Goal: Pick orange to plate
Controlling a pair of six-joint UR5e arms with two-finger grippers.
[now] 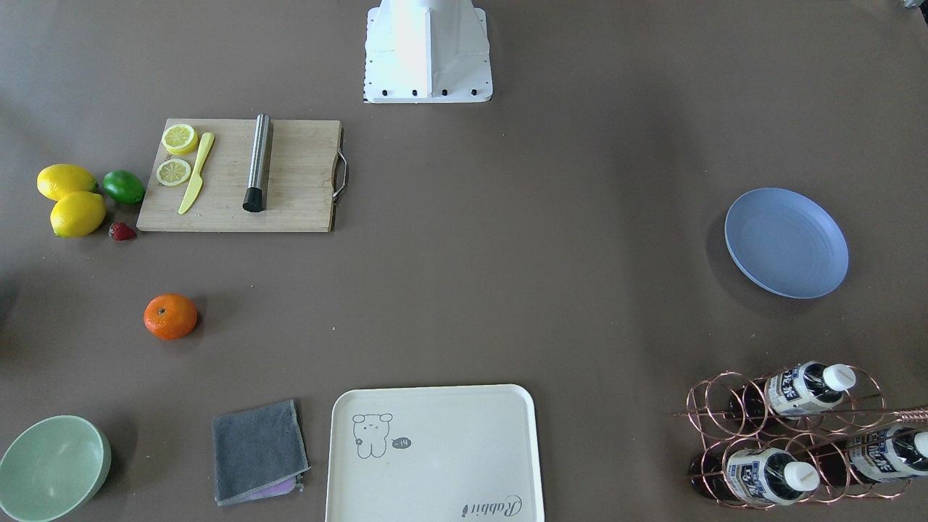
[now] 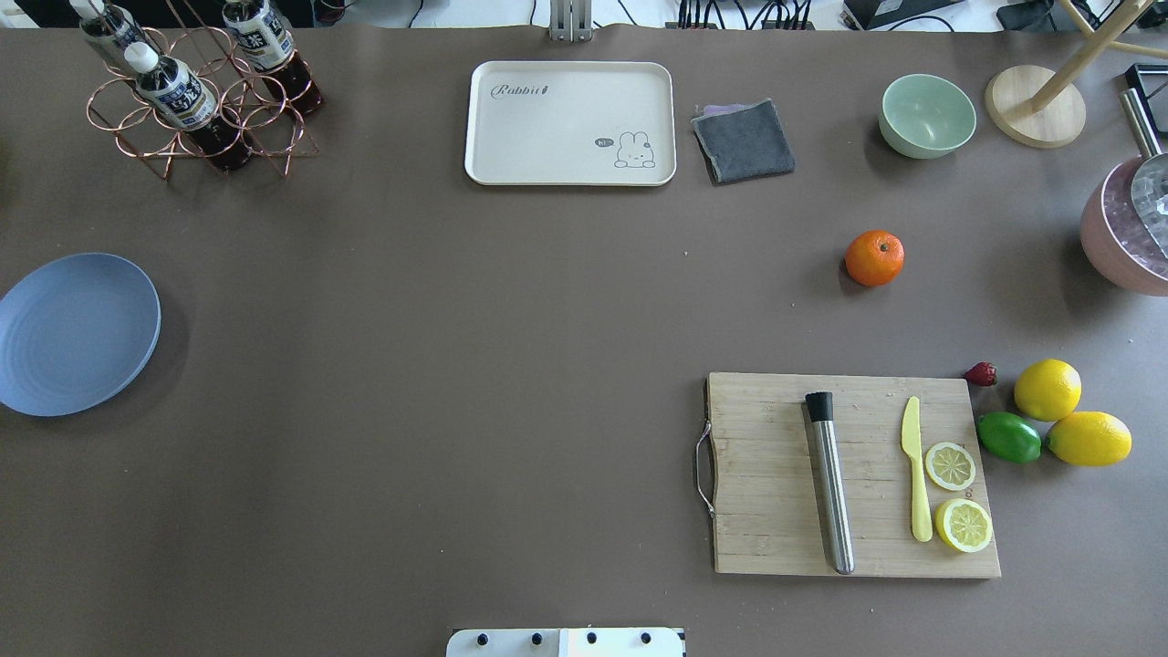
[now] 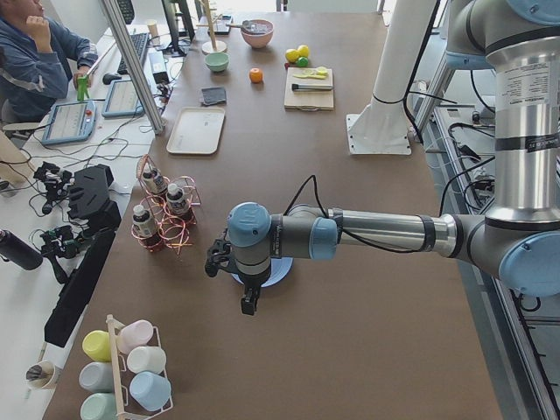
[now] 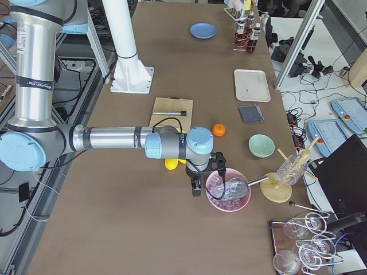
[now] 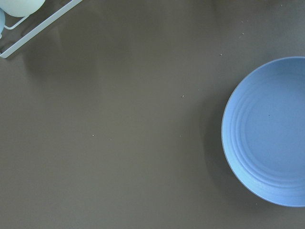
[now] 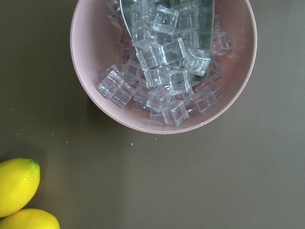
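The orange (image 1: pixel 170 317) (image 2: pixel 874 258) lies alone on the brown table, between the cutting board (image 2: pixel 853 474) and the green bowl (image 2: pixel 927 115). At the table's opposite end sits the blue plate (image 1: pixel 786 243) (image 2: pixel 73 333), with nothing on it. My left gripper (image 3: pixel 248 306) hangs above the table beside the plate (image 3: pixel 280 273); the left wrist view shows the plate (image 5: pixel 269 133) at its right. Not far from the orange (image 4: pixel 218 130), my right gripper (image 4: pixel 196 188) hovers by a pink bowl of ice (image 4: pixel 228 192). I cannot tell whether either gripper is open or shut.
The board carries a metal muddler (image 2: pixel 829 479), a yellow knife (image 2: pixel 915 479) and lemon slices (image 2: pixel 950 465). Beside it lie lemons (image 2: pixel 1048 389), a lime (image 2: pixel 1009 436) and a strawberry (image 2: pixel 981 373). Along the far edge stand a cream tray (image 2: pixel 570 123), a grey cloth (image 2: pixel 744 140) and a bottle rack (image 2: pixel 196 91).
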